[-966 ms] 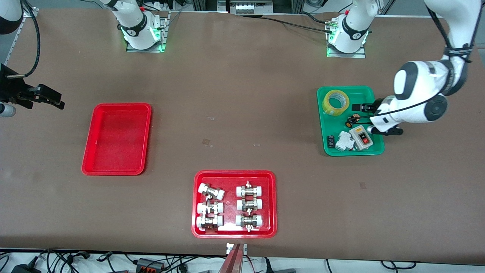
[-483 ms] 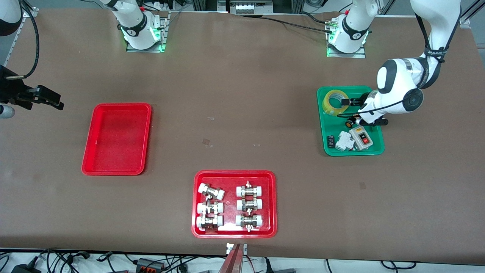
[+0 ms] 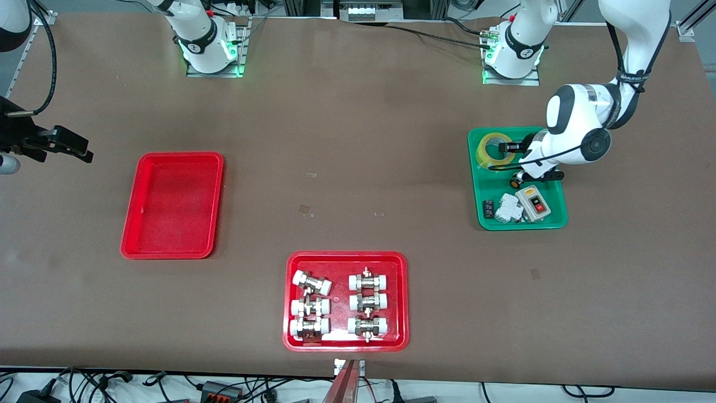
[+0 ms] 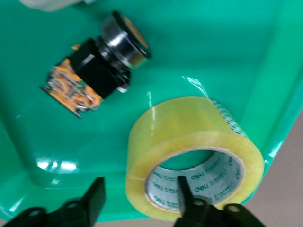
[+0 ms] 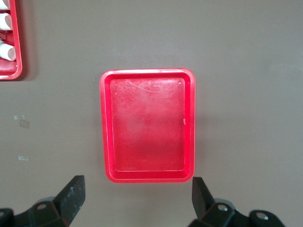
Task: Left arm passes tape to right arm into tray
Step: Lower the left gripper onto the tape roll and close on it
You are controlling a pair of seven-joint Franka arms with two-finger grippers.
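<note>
The tape lies in a tray beside a switch box — the empty tray well apart.

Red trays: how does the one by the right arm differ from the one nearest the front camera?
Contents: the plain tray holds nothing; the fittings tray holds white-capped metal fittings.
Position: the plain tray lies toward the right arm's end, farther from the front camera; the fittings tray sits mid-table, nearest it.
Shared: both are glossy red, rectangular, with rounded corners and low rims.

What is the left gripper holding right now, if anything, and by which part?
Nothing is gripped yet. The left gripper straddles the tape's wall in the green tray, one finger in the hole; contact cannot be told. The right gripper is empty.
</note>
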